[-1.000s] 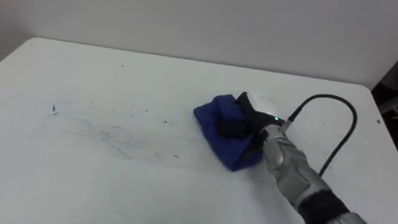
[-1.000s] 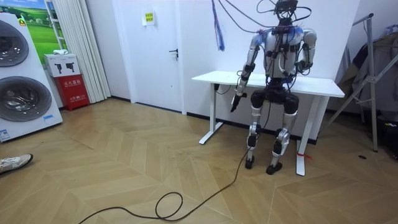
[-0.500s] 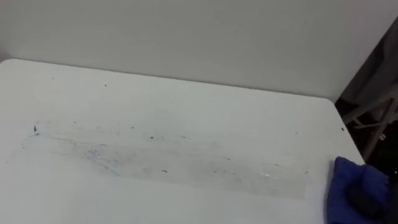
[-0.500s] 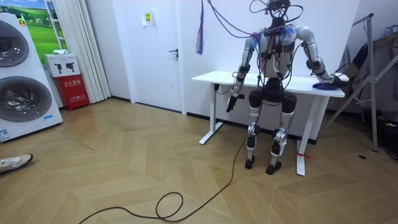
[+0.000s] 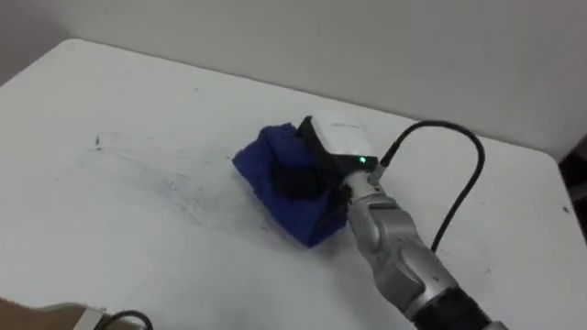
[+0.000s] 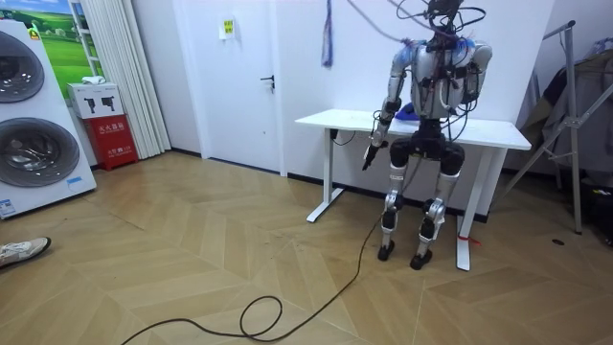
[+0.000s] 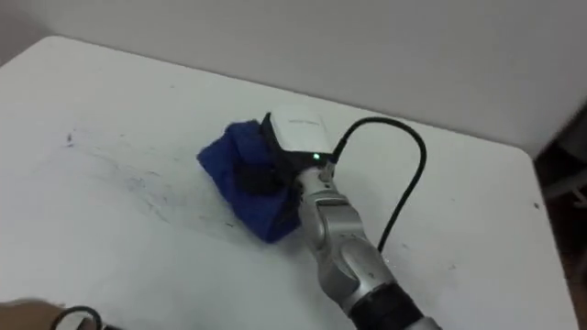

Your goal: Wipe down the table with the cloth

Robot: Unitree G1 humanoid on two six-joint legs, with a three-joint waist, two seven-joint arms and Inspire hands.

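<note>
R hand (image 5: 336, 139) sits on the crumpled dark-blue cloth (image 5: 264, 172) – fingers curled into it – near the middle of the flat white table (image 5: 110, 257). Faint blue smudges (image 5: 170, 188) lie just left. L hand (image 6: 369, 154) hangs by the front edge.

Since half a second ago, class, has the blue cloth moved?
Yes. The blue cloth has swept leftward from the table's right end toward the ink smudges.
</note>
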